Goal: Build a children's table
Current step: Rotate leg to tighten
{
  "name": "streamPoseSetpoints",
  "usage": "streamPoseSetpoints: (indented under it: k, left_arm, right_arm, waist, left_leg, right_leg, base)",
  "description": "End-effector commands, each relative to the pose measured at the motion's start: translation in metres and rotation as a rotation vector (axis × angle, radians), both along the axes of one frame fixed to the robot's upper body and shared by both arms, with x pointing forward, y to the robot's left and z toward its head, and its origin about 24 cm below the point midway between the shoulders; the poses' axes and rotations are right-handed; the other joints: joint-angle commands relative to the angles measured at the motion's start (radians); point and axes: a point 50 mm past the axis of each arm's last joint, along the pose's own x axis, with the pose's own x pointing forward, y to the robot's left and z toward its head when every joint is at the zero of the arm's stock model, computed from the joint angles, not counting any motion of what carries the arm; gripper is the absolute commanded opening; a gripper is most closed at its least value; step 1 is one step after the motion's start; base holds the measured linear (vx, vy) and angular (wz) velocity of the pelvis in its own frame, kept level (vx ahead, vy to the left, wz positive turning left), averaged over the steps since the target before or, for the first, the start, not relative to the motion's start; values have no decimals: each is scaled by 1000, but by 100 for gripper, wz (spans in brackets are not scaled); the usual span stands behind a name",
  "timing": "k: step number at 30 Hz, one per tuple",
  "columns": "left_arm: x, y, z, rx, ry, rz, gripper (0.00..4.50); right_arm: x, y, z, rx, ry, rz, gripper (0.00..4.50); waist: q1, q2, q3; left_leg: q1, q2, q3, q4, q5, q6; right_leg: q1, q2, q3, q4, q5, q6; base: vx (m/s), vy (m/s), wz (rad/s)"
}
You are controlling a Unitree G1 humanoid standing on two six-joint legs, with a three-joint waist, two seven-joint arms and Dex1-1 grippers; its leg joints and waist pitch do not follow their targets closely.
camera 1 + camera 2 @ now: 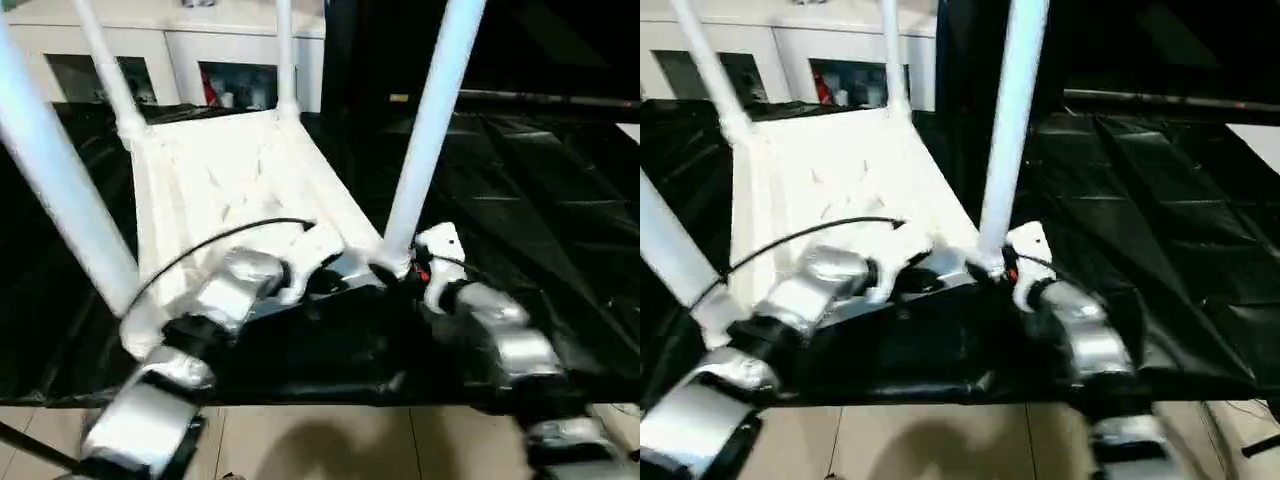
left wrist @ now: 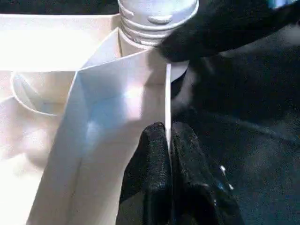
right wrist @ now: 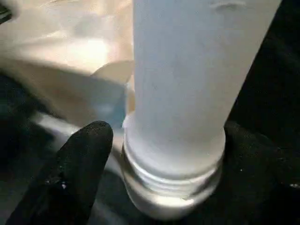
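The children's table (image 1: 230, 180) lies upside down on the black cloth, white and ribbed, with its legs pointing up. My left gripper (image 2: 168, 131) is shut on the thin side wall (image 2: 167, 93) of the top, right by the near right corner socket. The near right leg (image 1: 430, 130) stands in that socket, its threaded end (image 2: 154, 18) showing. My right gripper (image 3: 168, 136) straddles the base of this leg (image 3: 187, 70); one black finger (image 3: 84, 154) stands clear of the tube, so the jaws are open. Near left leg (image 1: 60, 190) and two far legs (image 1: 105, 70) also stand upright.
The black-cloth work table (image 1: 540, 200) stretches to the right, and its front edge runs just under my forearms, with tiled floor (image 1: 320, 440) below. White cabinets (image 1: 190, 50) line the back. A black cable (image 1: 200, 245) arcs over my left forearm.
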Motion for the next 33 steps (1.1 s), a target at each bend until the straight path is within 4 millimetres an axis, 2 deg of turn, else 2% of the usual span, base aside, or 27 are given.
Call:
streamPoseSetpoints:
  k: [1, 4, 6, 8, 11, 13, 16, 20, 24, 25, 30, 31, 32, 33]
  left_arm:
    - [-10, -4, -4, -75, 27, -96, 0]
    - [-16, 4, -2, -87, 72, -170, 0]
    - [-20, 10, -2, -78, 103, -207, 0]
    - [-22, 14, -1, -72, 126, -231, 0]
    - [-25, 17, -1, -73, 141, -254, 0]
    - [-27, 18, -1, -74, 155, -271, 0]
    - [-29, 18, -1, -74, 160, -280, 0]
    - [-30, 19, -1, -74, 162, -282, 0]
    - [-31, 19, -1, -73, 165, -283, 0]
    - [-31, 19, -1, -74, 168, -285, 0]
    - [-26, 13, -6, -67, 143, -206, 0]
    - [-23, 10, -8, -53, 118, -162, 0]
    - [-11, 1, -9, -43, 46, -33, 0]
    - [-6, -4, -9, -44, 19, 33, 0]
  right_arm:
    - [-5, 12, 5, 5, -6, 151, 379]
    - [-9, 0, 8, -14, 18, 213, 379]
    - [-11, -7, 9, -17, 40, 248, 379]
    - [-12, -11, 11, -22, 40, 268, 379]
    - [-13, -13, 12, -19, 47, 278, 379]
    - [-14, -14, 11, -17, 65, 297, 379]
    - [-16, -11, 7, -22, 83, 320, 345]
    - [-16, -8, 7, 7, 93, 333, 314]
    - [-17, -7, 7, 26, 98, 340, 284]
    - [-17, -7, 7, 30, 98, 336, 281]
    - [-11, -7, -2, 42, 82, 185, 277]
    - [-7, -8, -6, 31, 76, 93, 277]
    - [-1, -7, -14, 29, 75, -66, 277]
    - [1, -5, -17, 43, 79, -138, 276]
  waist:
    - [7, -19, -48]
    - [6, -16, -47]
    - [11, -14, -51]
    - [14, -13, -50]
    - [19, -15, -52]
    - [21, -15, -53]
    - [26, -19, -53]
    - [26, -17, -52]
    - [25, -17, -53]
    - [26, -13, -54]
    - [24, -15, -53]
    - [20, -14, -51]
    - [14, -11, -45]
    - [13, -15, -46]
  left_leg:
    - [-2, 15, 3, -59, -215, 71]
    - [2, 18, 4, -60, -218, 70]
    - [7, 21, 4, -57, -204, 77]
    - [6, 22, 6, -57, -190, 80]
    - [5, 20, 7, -55, -169, 81]
    - [6, 20, 8, -53, -163, 84]
    - [5, 19, 10, -50, -138, 96]
    - [6, 20, 10, -51, -149, 90]
    - [7, 20, 10, -51, -145, 85]
    - [7, 20, 9, -50, -142, 85]
    - [6, 18, 10, -51, -146, 81]
    - [7, 18, 10, -53, -164, 72]
    - [8, 17, 10, -56, -199, 48]
    - [14, 14, 8, -57, -228, 21]
  right_leg:
    - [47, -52, 30, -87, -279, -170]
    - [41, -51, 30, -85, -267, -191]
    - [42, -52, 32, -79, -220, -208]
    - [43, -49, 31, -72, -165, -231]
    - [46, -50, 30, -66, -119, -243]
    - [47, -50, 31, -65, -105, -246]
    - [49, -51, 31, -59, -74, -252]
    - [49, -52, 30, -62, -103, -246]
    - [49, -50, 30, -61, -95, -246]
    - [49, -50, 31, -60, -89, -247]
    - [49, -50, 31, -61, -90, -250]
    - [47, -50, 31, -66, -122, -244]
    - [39, -48, 31, -74, -188, -231]
    - [43, -53, 30, -81, -274, -207]
  base:
    - [0, 0, 0]
    - [0, 0, 0]
    - [0, 0, 0]
    - [0, 0, 0]
    - [0, 0, 0]
    - [0, 0, 0]
    - [0, 0, 0]
    - [0, 0, 0]
    - [0, 0, 0]
    - [0, 0, 0]
    - [0, 0, 0]
    - [0, 0, 0]
    - [0, 0, 0]
    - [0, 0, 0]
